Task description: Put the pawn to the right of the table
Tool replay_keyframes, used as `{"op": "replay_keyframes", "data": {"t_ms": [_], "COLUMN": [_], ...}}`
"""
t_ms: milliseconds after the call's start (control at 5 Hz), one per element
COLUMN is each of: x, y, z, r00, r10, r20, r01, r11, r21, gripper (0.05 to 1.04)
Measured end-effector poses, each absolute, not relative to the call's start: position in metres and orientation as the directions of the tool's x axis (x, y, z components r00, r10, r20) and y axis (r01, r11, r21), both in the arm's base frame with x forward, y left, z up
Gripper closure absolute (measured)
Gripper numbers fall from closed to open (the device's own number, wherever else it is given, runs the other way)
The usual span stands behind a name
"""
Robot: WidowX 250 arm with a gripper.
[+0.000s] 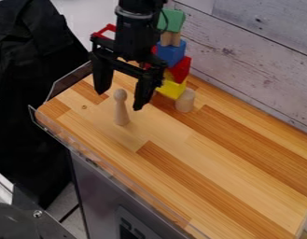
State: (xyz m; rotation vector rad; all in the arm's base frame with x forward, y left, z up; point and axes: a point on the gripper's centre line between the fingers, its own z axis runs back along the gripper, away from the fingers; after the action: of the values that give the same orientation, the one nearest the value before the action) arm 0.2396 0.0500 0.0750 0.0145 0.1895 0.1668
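One wooden pawn [121, 113] stands upright toward the far left of the tabletop [224, 161]. The pincer [120, 100] hangs around its head, spread open. Farther off, a wooden cylinder [185, 101] stands beside stacked coloured blocks [172, 54].

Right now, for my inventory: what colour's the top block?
The top block is green; camera view.
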Motion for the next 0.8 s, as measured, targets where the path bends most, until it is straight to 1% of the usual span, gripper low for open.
{"op": "replay_keyframes", "data": {"t_ms": [200,600,800], "x": [0.241,0.254,0.256], "y": [0.063,0.069,0.071], "z": [0.070,0.050,0.043], "r00": [0.975,0.987,0.986], "r10": [0.169,0.160,0.162], "r20": [-0.147,-0.032,-0.044], "r01": [-0.168,-0.162,-0.166], "r11": [0.986,0.981,0.979], "r21": [0.020,-0.109,-0.118], "gripper": [0.085,0.085,0.085]}}
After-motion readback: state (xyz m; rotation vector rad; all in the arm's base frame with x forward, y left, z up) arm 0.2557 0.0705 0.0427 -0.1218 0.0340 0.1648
